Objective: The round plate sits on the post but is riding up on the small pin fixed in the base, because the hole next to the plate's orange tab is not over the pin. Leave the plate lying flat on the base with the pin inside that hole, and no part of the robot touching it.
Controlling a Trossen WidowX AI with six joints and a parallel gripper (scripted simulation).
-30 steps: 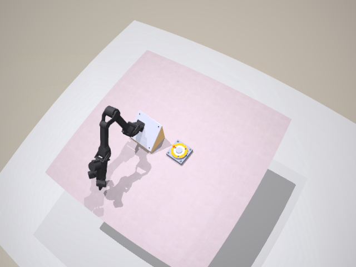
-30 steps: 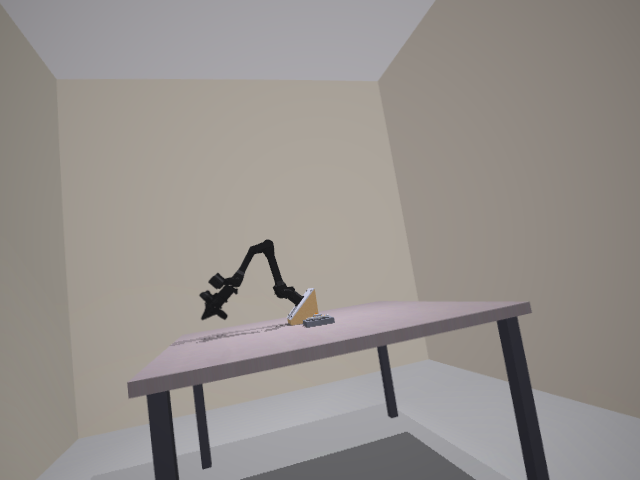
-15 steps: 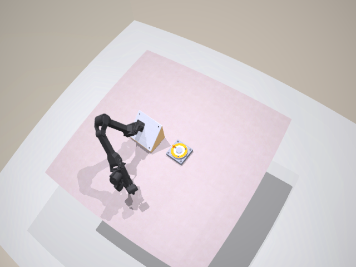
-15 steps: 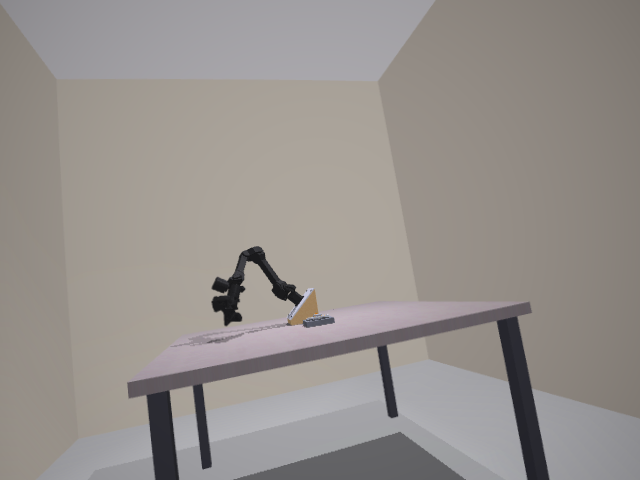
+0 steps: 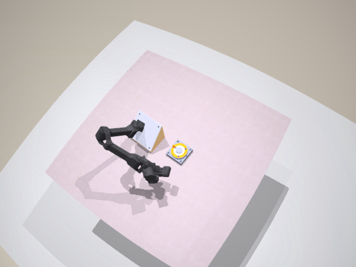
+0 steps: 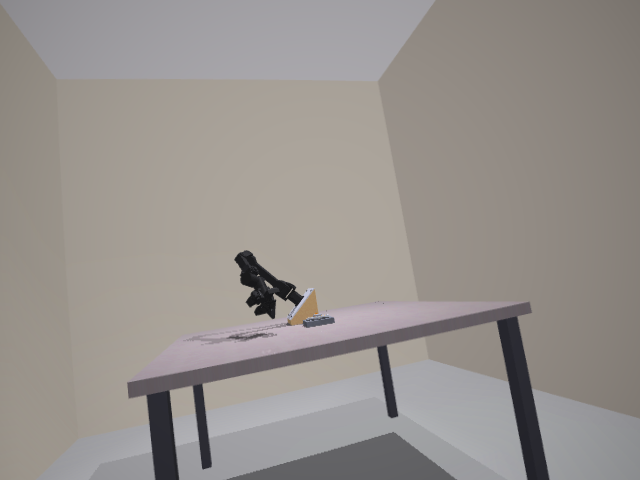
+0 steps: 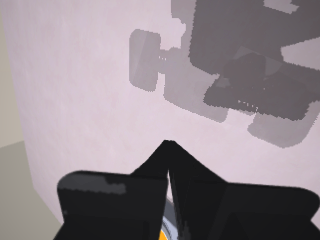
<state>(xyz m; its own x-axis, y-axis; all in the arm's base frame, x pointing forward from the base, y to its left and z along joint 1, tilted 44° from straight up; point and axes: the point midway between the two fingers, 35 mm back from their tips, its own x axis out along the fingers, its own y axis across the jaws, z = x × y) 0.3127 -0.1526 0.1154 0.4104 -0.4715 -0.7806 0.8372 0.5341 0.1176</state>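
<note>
The round plate (image 5: 172, 151) (image 7: 162, 235) has a yellow ring and a white middle around the post (image 5: 179, 150). Its small orange tab (image 5: 173, 146) points up and left in the top view. It sits over the square grey base (image 5: 173, 157) (image 6: 318, 322). The pin cannot be made out, and whether the plate is tilted is too small to tell. My gripper (image 6: 273, 316) (image 7: 168, 145) is shut and empty, its fingertips together. It hangs above the table, to one side of the base and apart from it. In the wrist view its fingers hide most of the plate.
A wedge block (image 5: 149, 126) (image 6: 309, 310) with a white sloping face and orange side stands close to the base, up and left in the top view. The arm (image 5: 122, 152) reaches out from it. The pink table (image 5: 215, 114) (image 6: 361, 330) lies beneath.
</note>
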